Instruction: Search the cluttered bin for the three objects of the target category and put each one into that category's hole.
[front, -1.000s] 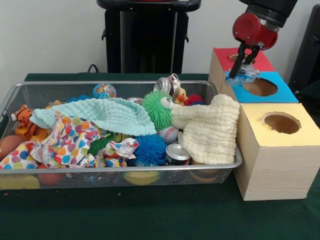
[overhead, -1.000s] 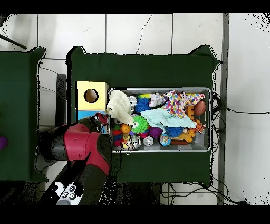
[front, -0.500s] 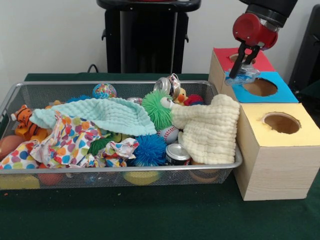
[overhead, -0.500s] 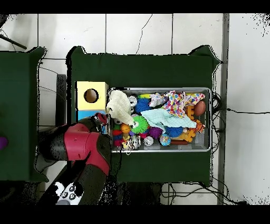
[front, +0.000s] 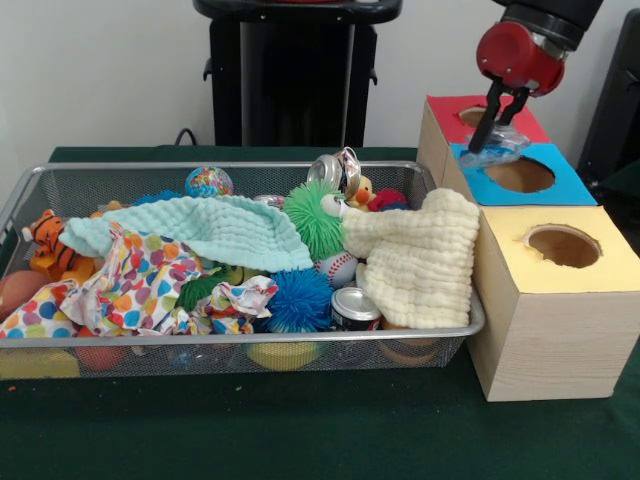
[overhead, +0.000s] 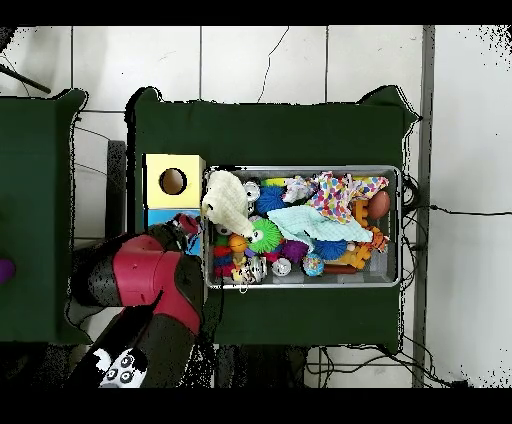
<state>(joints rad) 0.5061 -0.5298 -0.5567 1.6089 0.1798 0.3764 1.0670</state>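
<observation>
My gripper (front: 492, 138) hangs over the far-left corner of the blue-topped box (front: 548, 190), shut on a crumpled piece of clear plastic (front: 498, 152). The plastic sits just left of the blue box's round hole (front: 520, 175), slightly above the lid. A red-topped box (front: 445, 108) stands behind the blue one and a yellow-topped box (front: 545, 300) in front, each with a hole. In the overhead view the red arm (overhead: 150, 282) hides the gripper and the red box; the yellow box (overhead: 172, 180) shows.
The wire bin (front: 60, 185) holds a mint cloth (front: 190, 228), a cream cloth (front: 420, 255), a dotted cloth (front: 135, 280), spiky balls, a baseball (front: 338, 268), a crushed can (front: 332, 170), an upright can (front: 355, 305) and a toy tiger (front: 48, 245).
My gripper has shifted a little to the right with the clear plastic, closer to the blue box's hole. The bin's contents are unchanged.
</observation>
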